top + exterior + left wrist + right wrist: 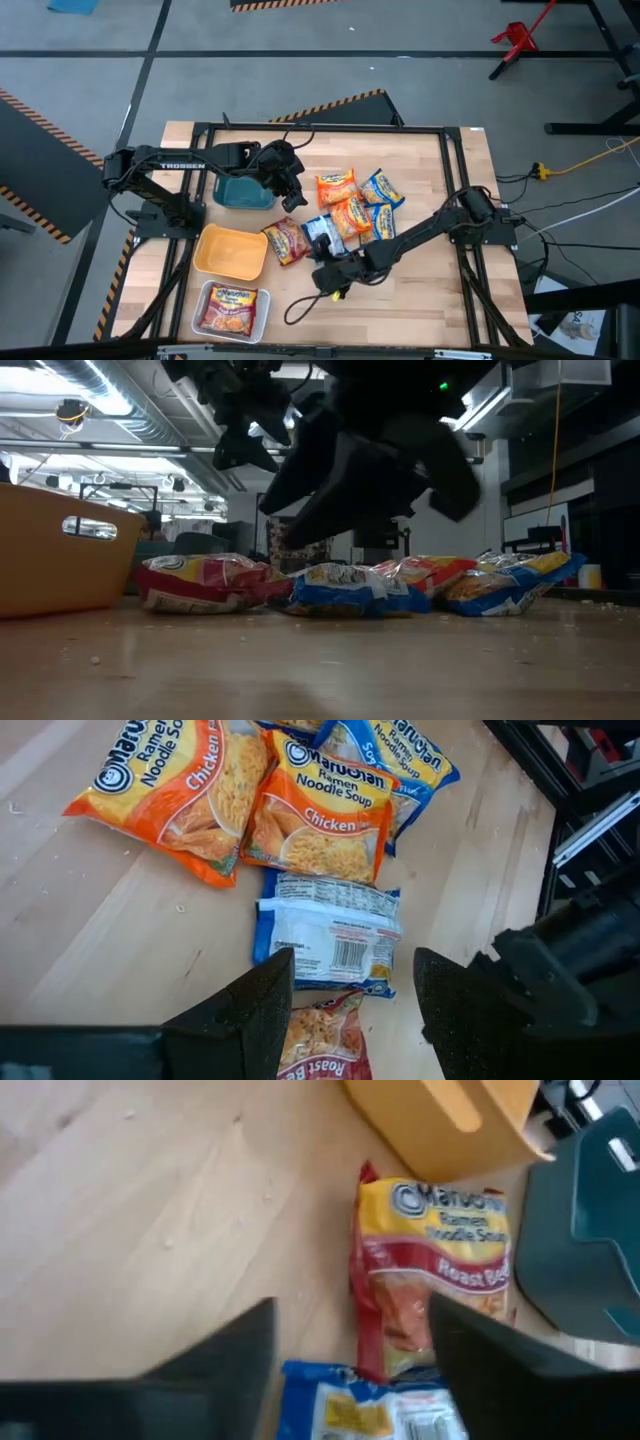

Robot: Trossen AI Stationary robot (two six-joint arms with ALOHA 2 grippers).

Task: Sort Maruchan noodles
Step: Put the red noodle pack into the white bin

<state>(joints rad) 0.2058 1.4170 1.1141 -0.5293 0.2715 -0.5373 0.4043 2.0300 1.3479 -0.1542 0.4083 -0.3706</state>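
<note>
Blue packet (pixel 322 231) face-down | long axis toward teal tray (pixel 243 192)

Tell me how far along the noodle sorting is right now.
Barely started. One red packet already lies in the white tray; the yellow tray and teal tray look empty. Nothing is gripped: the left gripper and right gripper both hover open over the pile. About six packets remain loose on the table, including a red Roast Beef packet.

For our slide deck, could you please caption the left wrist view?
Open left gripper hovering over a face-down blue packet, beside two orange chicken packets.
</note>
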